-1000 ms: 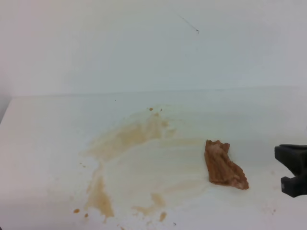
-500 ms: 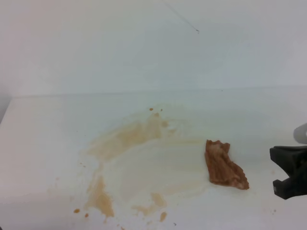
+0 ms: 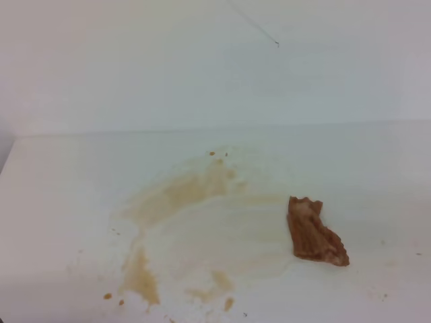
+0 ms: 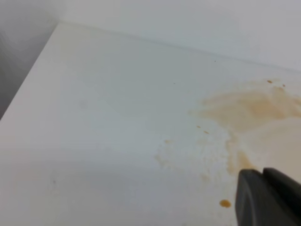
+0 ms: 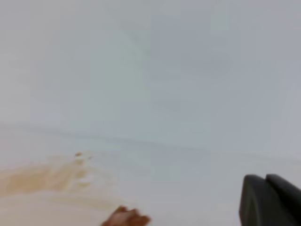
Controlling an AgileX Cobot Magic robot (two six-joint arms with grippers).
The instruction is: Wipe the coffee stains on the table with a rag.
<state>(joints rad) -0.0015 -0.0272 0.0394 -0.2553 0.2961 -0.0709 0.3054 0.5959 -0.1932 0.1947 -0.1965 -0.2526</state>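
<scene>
The rag (image 3: 315, 232), a wrinkled reddish-brown scrap, lies flat on the white table (image 3: 60, 202), right of the coffee stains (image 3: 178, 195). The stains are tan smears, a lower-left streak and small droplets. No gripper shows in the high view. The left wrist view shows a dark part of my left gripper (image 4: 270, 197) at the bottom right, above the stains (image 4: 249, 106). The right wrist view shows a dark part of my right gripper (image 5: 270, 200), with the rag's tip (image 5: 126, 218) and the stains (image 5: 42, 178) to its left. Nothing is held.
A white wall (image 3: 215, 67) rises behind the table. The table's left edge (image 4: 28, 84) drops off to a grey gap. A thin dark thread (image 3: 259, 30) hangs on the wall.
My right gripper, open at the right edge of the high view, has pulled out of that view to the right. The rag and stains have not moved.
</scene>
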